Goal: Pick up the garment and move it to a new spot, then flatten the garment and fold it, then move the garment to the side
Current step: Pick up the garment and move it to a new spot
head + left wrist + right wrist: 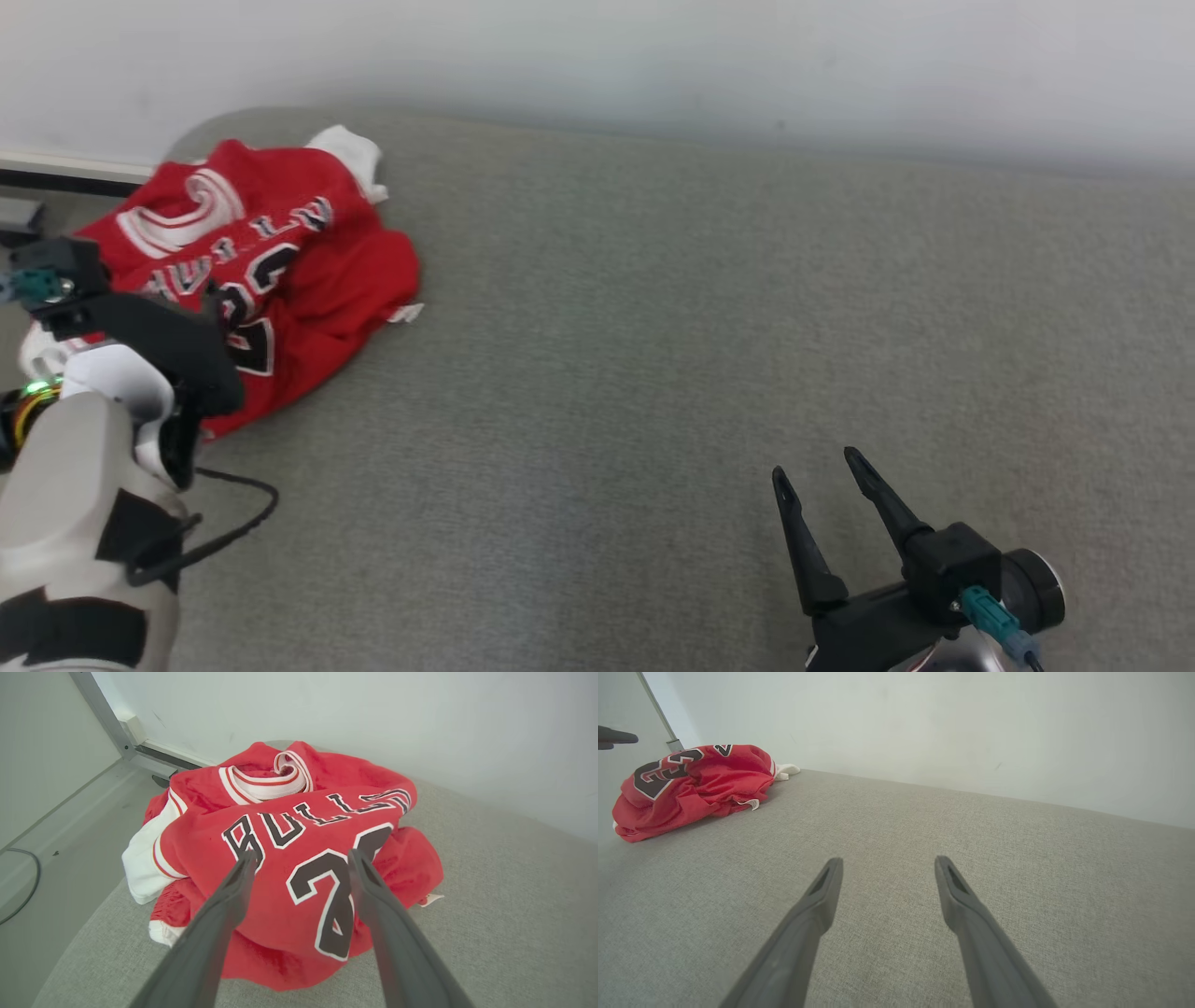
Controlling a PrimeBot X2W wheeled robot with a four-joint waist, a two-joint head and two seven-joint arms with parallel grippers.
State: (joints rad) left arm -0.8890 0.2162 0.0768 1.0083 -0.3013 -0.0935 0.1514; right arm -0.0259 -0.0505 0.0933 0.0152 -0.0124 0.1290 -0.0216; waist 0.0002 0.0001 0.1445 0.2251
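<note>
The garment [308, 252] is a red basketball jersey with white trim and black lettering, lying crumpled at the far left corner of the grey cushioned surface [653, 327]. My left gripper [215, 303] hovers just above its near side. In the left wrist view the left gripper [302, 855] stands open, its fingers framing the number on the garment [280, 812] with nothing between them. Over bare fabric at the near right, my right gripper [817, 465] is open and empty. From the right wrist, that gripper [888, 860] sees the garment [705, 784] far off to the left.
A white wall [653, 56] runs along the back of the surface. Left of the garment the surface's rounded edge drops to a pale floor [46, 858] with a cable [28, 882] and a baseboard rail. A cable [233, 523] hangs from my left forearm.
</note>
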